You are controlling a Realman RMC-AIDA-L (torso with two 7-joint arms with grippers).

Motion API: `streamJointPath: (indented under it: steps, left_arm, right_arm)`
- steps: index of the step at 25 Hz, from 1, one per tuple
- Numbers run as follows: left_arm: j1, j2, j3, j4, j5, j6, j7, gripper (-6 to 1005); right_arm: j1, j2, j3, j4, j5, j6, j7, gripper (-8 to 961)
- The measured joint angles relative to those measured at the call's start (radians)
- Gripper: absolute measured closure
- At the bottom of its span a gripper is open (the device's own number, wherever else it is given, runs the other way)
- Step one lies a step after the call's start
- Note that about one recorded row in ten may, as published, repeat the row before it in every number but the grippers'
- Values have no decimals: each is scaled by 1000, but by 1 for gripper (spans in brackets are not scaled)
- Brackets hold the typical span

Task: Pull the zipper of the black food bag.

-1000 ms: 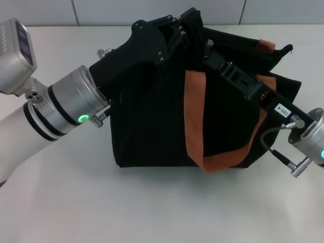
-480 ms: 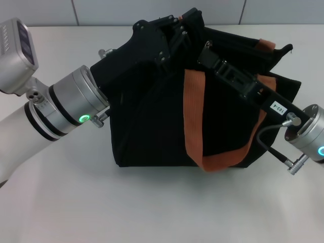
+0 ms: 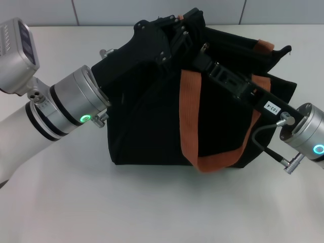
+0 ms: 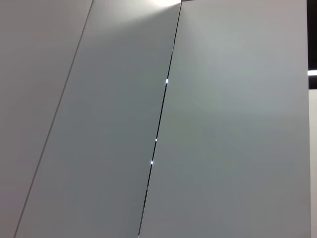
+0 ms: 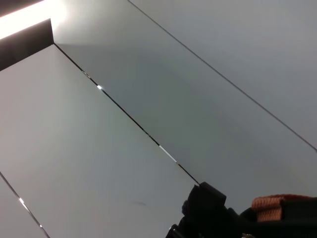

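Both our grippers at the top of the black food bag (image 3: 152, 121).

Our left gripper (image 3: 174, 28) and right gripper (image 3: 202, 50) meet at its top edge; we cannot tell either grip, zipper hidden.

You're working over a white table (image 3: 152, 202), with a pale panelled wall (image 3: 152, 11) behind it; the bright strip (image 5: 22, 20) is probably a ceiling light.

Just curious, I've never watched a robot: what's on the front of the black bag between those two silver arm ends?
In the head view, an orange-brown strap hangs in a loop down the black food bag, between the left arm's wrist and the right arm's wrist.
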Motion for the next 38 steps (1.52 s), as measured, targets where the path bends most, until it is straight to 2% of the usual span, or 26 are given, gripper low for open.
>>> streamJointPath:
  steps: [5, 10, 13, 34, 38]
  left_arm:
    - [-1, 0, -1, 0, 0, -1, 0, 952]
    - [-1, 0, -1, -2, 0, -1, 0, 951]
    - [-1, 0, -2, -2, 0, -1, 0, 951]
    - [8, 0, 0, -7, 0, -6, 0, 947]
    - [9, 0, 0, -12, 0, -6, 0, 946]
  right_arm:
    - [0, 1, -2, 0, 0, 3, 0, 680]
    - [0, 1, -3, -1, 0, -1, 0, 741]
    - [-2, 1, -3, -2, -1, -9, 0, 818]
    - [-7, 0, 7, -7, -7, -23, -1, 766]
    - [-1, -1, 7, -7, -6, -22, -1, 723]
